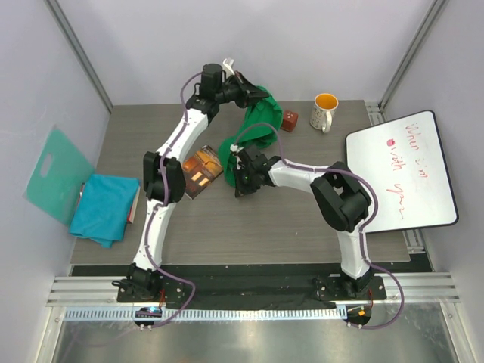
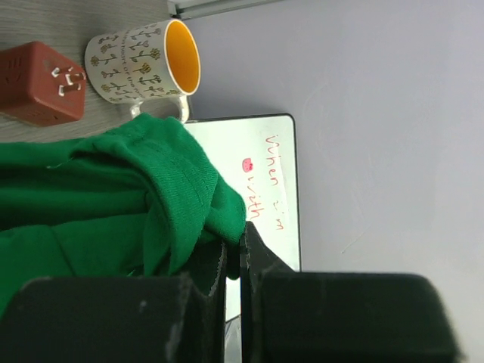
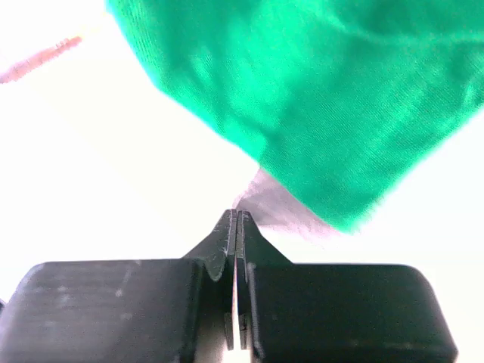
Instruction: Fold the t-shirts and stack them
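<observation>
The bright green t-shirt (image 1: pixel 261 113) hangs bunched over the far middle of the table. My left gripper (image 1: pixel 246 89) holds its upper part up. In the left wrist view that gripper (image 2: pixel 234 246) is shut, with a fold of the green t-shirt (image 2: pixel 113 197) pinched between its fingertips. My right gripper (image 1: pixel 240 151) sits at the shirt's lower end. In the right wrist view that gripper (image 3: pixel 236 215) is pressed shut, and the green t-shirt (image 3: pixel 318 98) lies just beyond its tips, with no green between them. The teal-blue t-shirt (image 1: pixel 104 208) lies folded at the table's left edge.
A flowered mug (image 1: pixel 325 111) and a red-brown cube (image 1: pixel 290 119) stand at the back right. A whiteboard (image 1: pixel 401 170) covers the right side. An orange-brown box (image 1: pixel 200 170) lies by the left arm. A stiff teal board (image 1: pixel 57 174) leans at the far left.
</observation>
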`<state>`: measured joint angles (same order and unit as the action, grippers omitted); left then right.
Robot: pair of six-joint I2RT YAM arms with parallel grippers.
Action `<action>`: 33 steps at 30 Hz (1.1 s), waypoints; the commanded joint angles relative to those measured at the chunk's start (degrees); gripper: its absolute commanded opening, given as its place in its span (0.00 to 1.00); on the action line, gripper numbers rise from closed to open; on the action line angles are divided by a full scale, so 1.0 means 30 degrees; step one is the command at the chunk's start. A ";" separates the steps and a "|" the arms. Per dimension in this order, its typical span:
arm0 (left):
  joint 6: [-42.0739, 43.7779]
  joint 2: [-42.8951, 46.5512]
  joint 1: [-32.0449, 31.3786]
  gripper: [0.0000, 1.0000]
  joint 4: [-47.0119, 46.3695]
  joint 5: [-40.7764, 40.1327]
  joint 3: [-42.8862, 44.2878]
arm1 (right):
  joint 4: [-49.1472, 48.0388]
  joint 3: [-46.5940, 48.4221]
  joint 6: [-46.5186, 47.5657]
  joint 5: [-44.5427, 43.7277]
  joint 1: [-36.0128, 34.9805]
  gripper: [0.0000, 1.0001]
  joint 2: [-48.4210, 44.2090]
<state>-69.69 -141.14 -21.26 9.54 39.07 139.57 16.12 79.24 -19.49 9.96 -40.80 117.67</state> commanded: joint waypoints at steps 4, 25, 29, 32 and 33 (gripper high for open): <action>0.0436 -0.0443 -0.0034 0.00 -0.1131 -0.0102 0.0059 | 0.4028 -0.0634 -0.0004 -0.1237 -0.0054 0.01 -0.0695; 0.0730 -0.0533 0.0551 0.00 -0.0281 0.0189 -0.0291 | 0.4147 0.4432 0.1864 -0.1003 -0.1636 0.01 0.2756; 0.0760 0.0169 0.0698 0.00 0.0244 0.0482 -0.0673 | 0.4295 0.5722 0.1604 -0.1005 -0.1080 0.01 0.4398; 0.1052 0.1105 0.0932 0.00 0.0949 0.0571 -0.1053 | 0.4499 0.6776 0.1750 -0.1180 -0.0612 0.01 0.5716; 0.1082 0.1342 0.0991 0.00 0.1096 0.0571 -0.1170 | 0.4500 0.7475 0.1662 -0.1093 -0.0465 0.01 0.6067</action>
<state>-68.20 -143.55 -19.51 10.90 38.87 137.05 26.68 98.91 -16.34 10.31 -44.62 129.10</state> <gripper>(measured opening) 0.026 0.017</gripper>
